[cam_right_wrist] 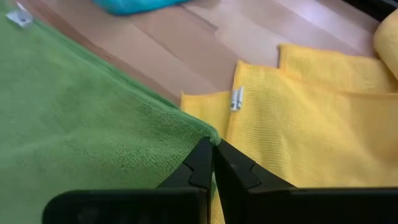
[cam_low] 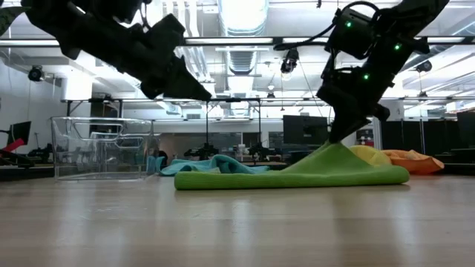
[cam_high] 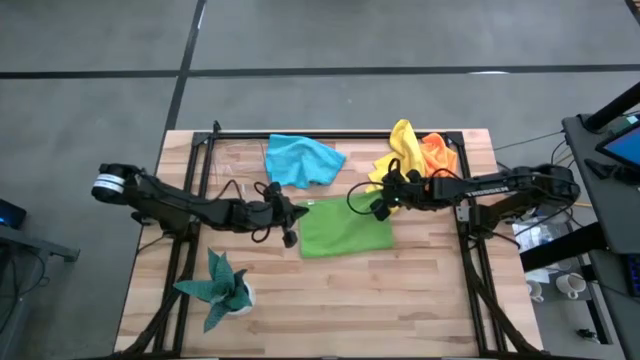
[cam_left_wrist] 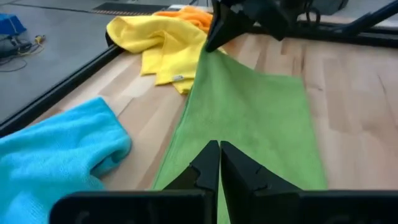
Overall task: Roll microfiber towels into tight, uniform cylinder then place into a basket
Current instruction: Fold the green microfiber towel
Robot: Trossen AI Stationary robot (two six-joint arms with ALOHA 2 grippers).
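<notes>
The right gripper (cam_right_wrist: 211, 152) has its fingers pinched together on one corner of the lime green towel (cam_high: 345, 228), and that corner is lifted into a small peak (clearest in the low view) while the rest of the cloth lies flat on the wooden table (cam_high: 400, 290). Just past those fingers lies the yellow towel (cam_right_wrist: 311, 112), with the orange towel (cam_high: 438, 152) touching it on the far side.

The left gripper (cam_left_wrist: 219, 163) is closed with nothing between its fingers, hovering at the opposite edge of the green towel. The bright blue towel (cam_left_wrist: 50, 162) lies crumpled just beside these fingers. The clear basket (cam_low: 100, 148) stands well apart from both grippers, at the table's left side.
</notes>
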